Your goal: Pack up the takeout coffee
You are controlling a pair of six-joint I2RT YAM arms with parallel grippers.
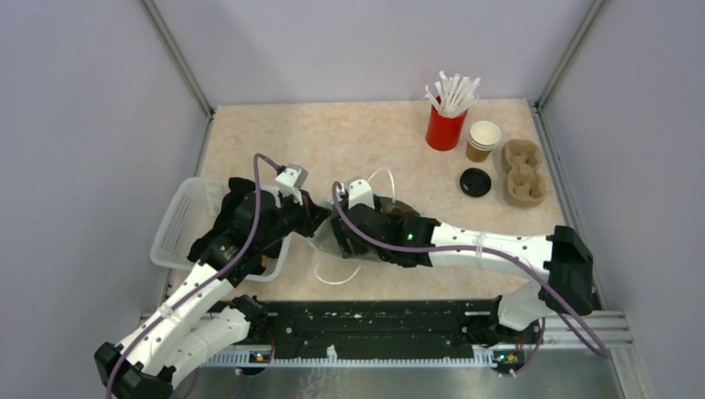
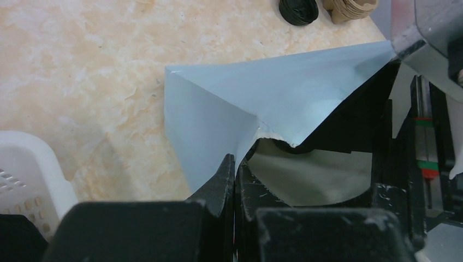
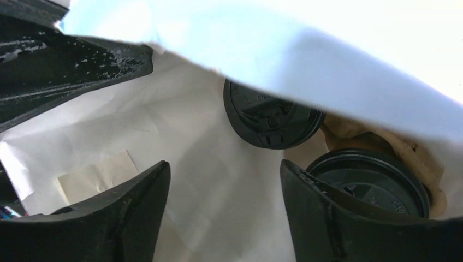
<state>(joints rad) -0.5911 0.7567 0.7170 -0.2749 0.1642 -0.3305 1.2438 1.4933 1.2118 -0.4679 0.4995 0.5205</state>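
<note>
The pale blue bag (image 2: 262, 93) is between the two arms, its mouth held open; little of it (image 1: 324, 243) shows in the top view. My left gripper (image 2: 235, 164) is shut on the bag's torn rim, and it also shows in the top view (image 1: 313, 219). My right gripper (image 3: 224, 169) is open and empty, reaching inside the bag. Two takeout coffee cups with black lids sit deeper in the bag: one (image 3: 270, 117) lies tilted ahead, the other (image 3: 371, 183) is beside the right fingertip (image 3: 306, 191).
At the back right stand a red cup of white straws (image 1: 446, 125), a stack of open kraft cups, a stack of black lids (image 1: 475, 182) and a cardboard cup carrier (image 1: 521, 172). A white plastic basket (image 1: 179, 220) sits under the left arm.
</note>
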